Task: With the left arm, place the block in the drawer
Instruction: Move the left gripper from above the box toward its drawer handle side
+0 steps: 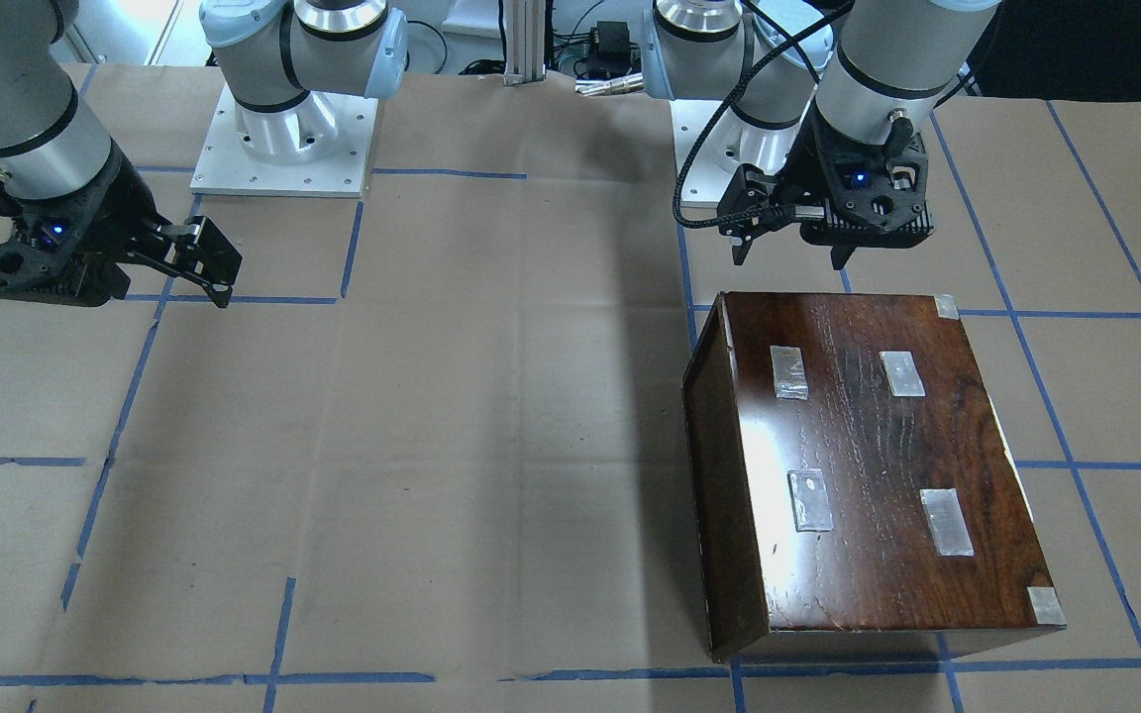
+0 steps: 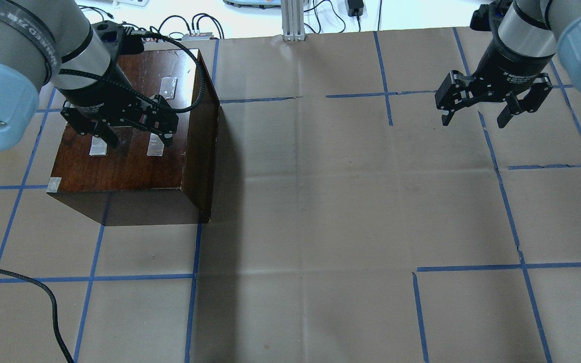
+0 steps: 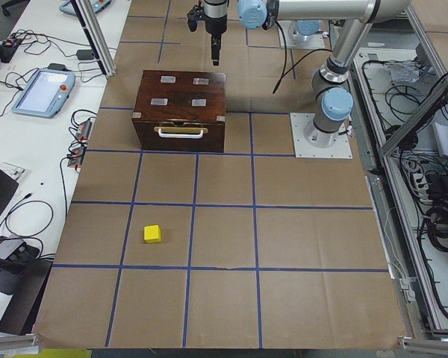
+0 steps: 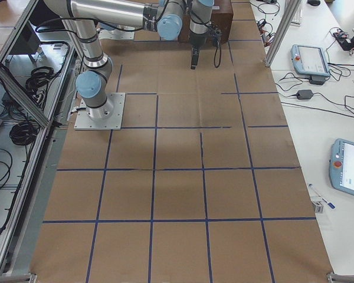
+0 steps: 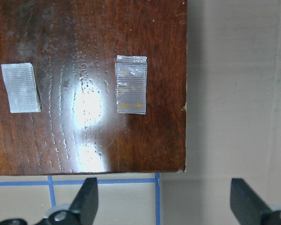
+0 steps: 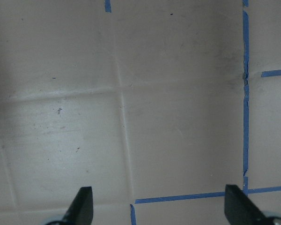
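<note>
Block point(image 3: 151, 233), small and bright yellow, sits on the brown paper point(image 3: 306, 239), well apart from the cabinet point(image 3: 181, 93). We see only the front of the closed drawer point(image 3: 181, 133). Our left gripper point(image 2: 136, 137) and right gripper point(image 2: 474, 118) both spread wide.

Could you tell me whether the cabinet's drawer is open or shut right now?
Shut: in the left side view the drawer sits flush in the cabinet, no tray pulled out.

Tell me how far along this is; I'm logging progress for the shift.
Nothing looks done: the block lies on the table and the drawer is shut. In hand: the left gripper hangs open and empty above the cabinet top; the right gripper is open, idle. Left: open drawer, grasp block, place it inside.
</note>
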### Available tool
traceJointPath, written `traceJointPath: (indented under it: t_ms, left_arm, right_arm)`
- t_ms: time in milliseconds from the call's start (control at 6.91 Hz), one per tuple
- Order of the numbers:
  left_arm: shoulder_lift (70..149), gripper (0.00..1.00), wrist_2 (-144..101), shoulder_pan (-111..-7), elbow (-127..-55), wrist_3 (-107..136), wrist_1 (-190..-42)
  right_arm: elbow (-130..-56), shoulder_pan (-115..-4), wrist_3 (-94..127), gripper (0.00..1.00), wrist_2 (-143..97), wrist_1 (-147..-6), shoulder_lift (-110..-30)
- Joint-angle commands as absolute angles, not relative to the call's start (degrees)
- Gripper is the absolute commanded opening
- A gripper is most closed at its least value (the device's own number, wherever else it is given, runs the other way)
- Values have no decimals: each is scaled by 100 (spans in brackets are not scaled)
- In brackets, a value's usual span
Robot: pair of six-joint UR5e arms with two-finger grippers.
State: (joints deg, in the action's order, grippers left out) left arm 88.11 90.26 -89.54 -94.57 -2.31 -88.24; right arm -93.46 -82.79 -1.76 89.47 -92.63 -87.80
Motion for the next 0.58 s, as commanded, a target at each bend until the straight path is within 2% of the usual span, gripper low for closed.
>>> traceJointPath:
  t_ms: [0, 434]
  left_arm:
    - [8807, 99, 9026, -8947, -9457, -229, -8824]
    - [8815, 100, 9026, -8947, -9457, -229, -8789]
  right_arm:
    - [-9351, -8279, -176, 100, 8947, -9264, -8780]
    - [-9352, -8279, -176, 100, 8947, -9255, -8780]
